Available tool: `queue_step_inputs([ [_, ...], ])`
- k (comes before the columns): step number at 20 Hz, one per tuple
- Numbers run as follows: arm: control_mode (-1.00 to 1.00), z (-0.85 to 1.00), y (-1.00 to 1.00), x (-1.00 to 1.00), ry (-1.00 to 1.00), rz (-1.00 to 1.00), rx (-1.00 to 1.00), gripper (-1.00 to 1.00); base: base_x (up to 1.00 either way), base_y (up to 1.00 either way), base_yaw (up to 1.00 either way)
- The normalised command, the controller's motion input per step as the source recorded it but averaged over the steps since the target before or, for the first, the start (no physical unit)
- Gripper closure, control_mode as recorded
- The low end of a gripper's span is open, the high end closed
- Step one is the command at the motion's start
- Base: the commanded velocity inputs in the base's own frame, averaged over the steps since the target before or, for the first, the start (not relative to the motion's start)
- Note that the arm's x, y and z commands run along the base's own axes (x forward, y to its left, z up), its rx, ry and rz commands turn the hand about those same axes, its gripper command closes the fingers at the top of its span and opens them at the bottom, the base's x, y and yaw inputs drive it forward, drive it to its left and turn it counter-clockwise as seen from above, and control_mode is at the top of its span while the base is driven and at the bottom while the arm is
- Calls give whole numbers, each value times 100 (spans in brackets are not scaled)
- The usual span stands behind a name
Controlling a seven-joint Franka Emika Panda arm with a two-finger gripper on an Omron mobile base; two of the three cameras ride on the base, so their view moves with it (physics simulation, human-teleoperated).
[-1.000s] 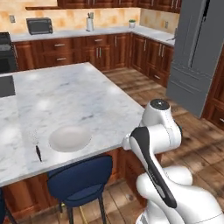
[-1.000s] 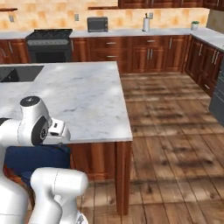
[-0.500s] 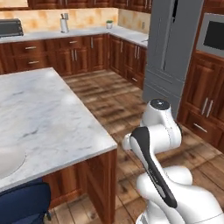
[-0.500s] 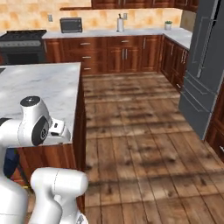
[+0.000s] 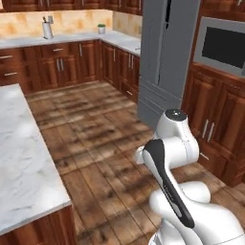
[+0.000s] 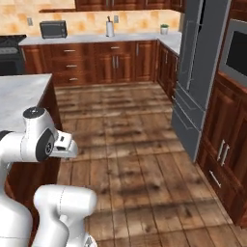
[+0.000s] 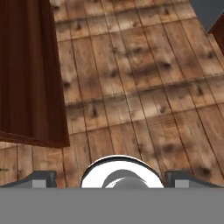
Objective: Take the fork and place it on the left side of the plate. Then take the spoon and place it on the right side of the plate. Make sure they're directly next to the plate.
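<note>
Wooden plank floor, marble island

grey fridge stands right of wood floor; microwave on back counter.

The whole scene swings sideways in both base views, which means the base is turning and the cameras go with it, not that the kitchen things move. The marble island, which a second ago spread across the left base view with the plate and fork on it, now sits only at the left edge (plate and fork have slid out of frame). The grey refrigerator and a wall oven now stand ahead, with wooden floor taking up the middle.
</note>
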Motion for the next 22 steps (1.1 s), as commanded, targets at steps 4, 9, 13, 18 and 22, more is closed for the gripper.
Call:
queue_step_inputs([
  [4, 100, 0, 0, 0, 0, 0, 0, -100, 100, -100, 0],
  [9, 100, 0, 0, 0, 0, 0, 0, -100, 100, -53, 0],
  [13, 100, 0, 0, 0, 0, 0, 0, -100, 100, 2, 0],
  [18, 100, 0, 0, 0, 0, 0, 0, -100, 100, 34, -16],
  [22, 100, 0, 0, 0, 0, 0, 0, -100, 100, 38, -25],
])
